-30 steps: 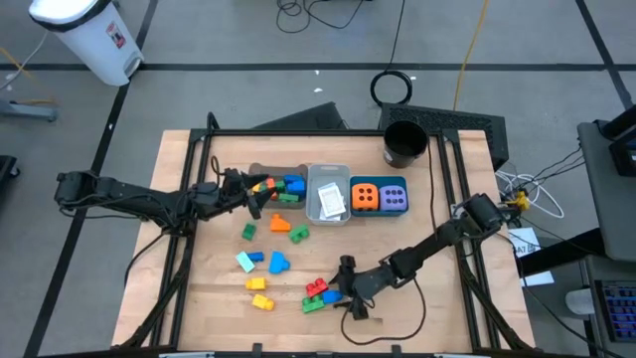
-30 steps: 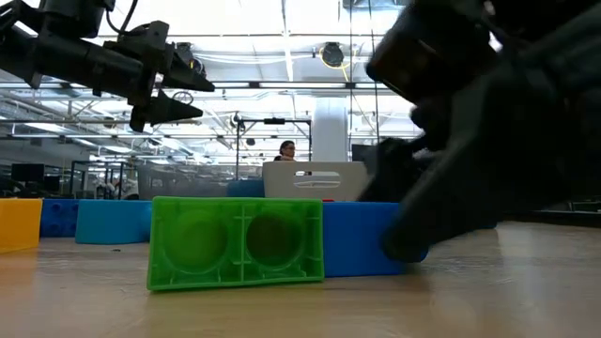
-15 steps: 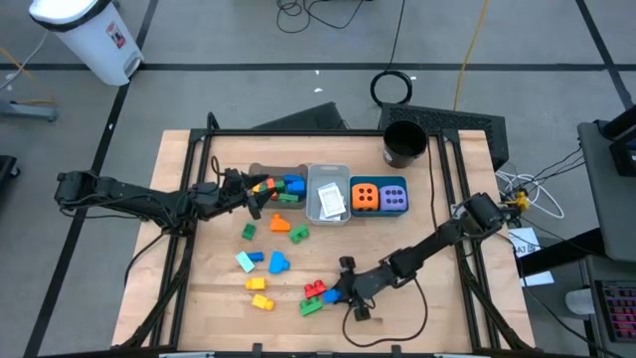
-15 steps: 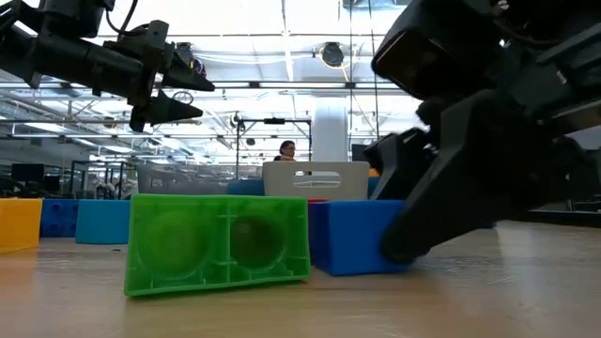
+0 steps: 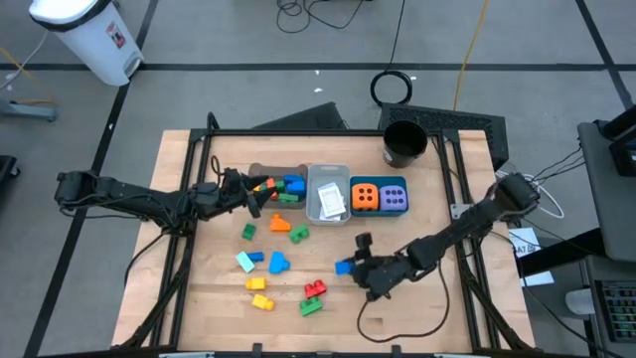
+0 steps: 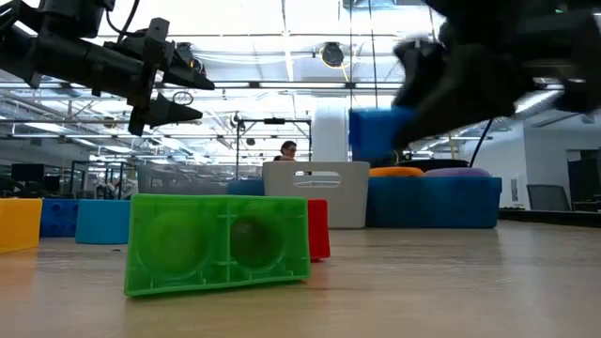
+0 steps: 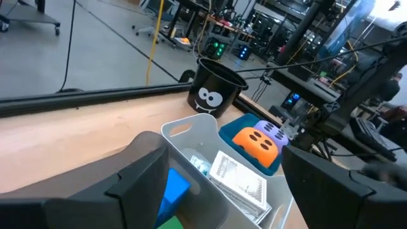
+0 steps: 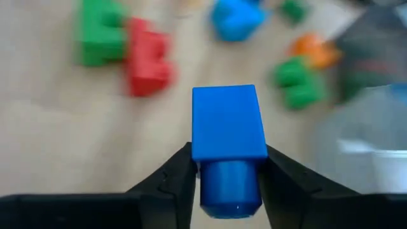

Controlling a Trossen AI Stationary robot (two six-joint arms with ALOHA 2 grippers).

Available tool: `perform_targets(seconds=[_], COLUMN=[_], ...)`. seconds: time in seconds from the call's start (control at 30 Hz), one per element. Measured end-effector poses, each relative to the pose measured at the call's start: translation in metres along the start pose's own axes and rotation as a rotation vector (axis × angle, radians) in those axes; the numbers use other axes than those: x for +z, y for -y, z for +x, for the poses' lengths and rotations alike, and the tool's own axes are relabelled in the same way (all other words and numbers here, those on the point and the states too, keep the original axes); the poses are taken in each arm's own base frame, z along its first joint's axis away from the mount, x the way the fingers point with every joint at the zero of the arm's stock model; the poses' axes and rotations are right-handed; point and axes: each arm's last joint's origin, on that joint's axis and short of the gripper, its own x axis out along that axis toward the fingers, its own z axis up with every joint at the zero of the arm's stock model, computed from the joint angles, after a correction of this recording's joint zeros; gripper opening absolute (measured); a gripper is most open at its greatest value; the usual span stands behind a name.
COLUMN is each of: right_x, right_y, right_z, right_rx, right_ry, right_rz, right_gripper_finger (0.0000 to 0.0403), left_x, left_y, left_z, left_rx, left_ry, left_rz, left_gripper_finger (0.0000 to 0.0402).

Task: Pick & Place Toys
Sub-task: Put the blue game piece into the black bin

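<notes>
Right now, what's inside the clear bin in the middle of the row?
The clear bin holds flat white cards leaning inside it. Whatever lies beneath the cards is covered, so I can't tell what else is in there.

The high view looks straight down on the whole surface (image 5: 209, 298). The low view sits at surface level, very near a green brick (image 6: 218, 242), facing the white bin (image 6: 315, 192). Each wrist view looks forward past its own claw; all share the bin area.
</notes>
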Motion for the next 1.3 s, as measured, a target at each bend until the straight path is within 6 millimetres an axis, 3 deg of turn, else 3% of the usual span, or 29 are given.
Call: perform_targets(seconds=[0.17, 0.43, 0.53, 0.67, 0.8, 1.0, 1.3], right_x=[0.006, -0.006, -0.009, -0.008, -0.009, -0.006, -0.01], right_y=[0.025, 0.052, 0.065, 0.076, 0.079, 0.085, 0.084], right_z=[-0.019, -0.029, -0.029, -0.029, -0.025, -0.022, -0.022], right_rx=[-0.249, -0.336, -0.399, -0.447, -0.471, -0.515, -0.538], right_ry=[-0.005, -0.013, -0.008, 0.014, 0.021, 0.076, 0.104], right_rz=[-0.018, -0.009, -0.023, -0.044, -0.153, -0.187, -0.232], right_gripper_finger=[0.0129, 0.013, 0.013, 0.0129, 0.013, 0.0131, 0.0131], left_x=[0.0, 0.005, 0.013, 0.019, 0.015, 0.019, 0.008], left_y=[0.0, 0.007, 0.02, 0.038, 0.05, 0.063, 0.08], left_z=[0.0, 0.003, 0.01, 0.03, 0.058, 0.094, 0.131], left_rx=[-0.001, -0.118, -0.223, -0.28, -0.231, -0.24, -0.334], left_ry=[0.001, 0.038, 0.043, -0.053, -0.168, -0.186, -0.235], left_rz=[-0.016, -0.064, -0.04, -0.001, 0.045, 0.043, 0.026], left_gripper_finger=[0.0308, 0.0308, 0.0308, 0.0308, 0.0308, 0.0308, 0.0308])
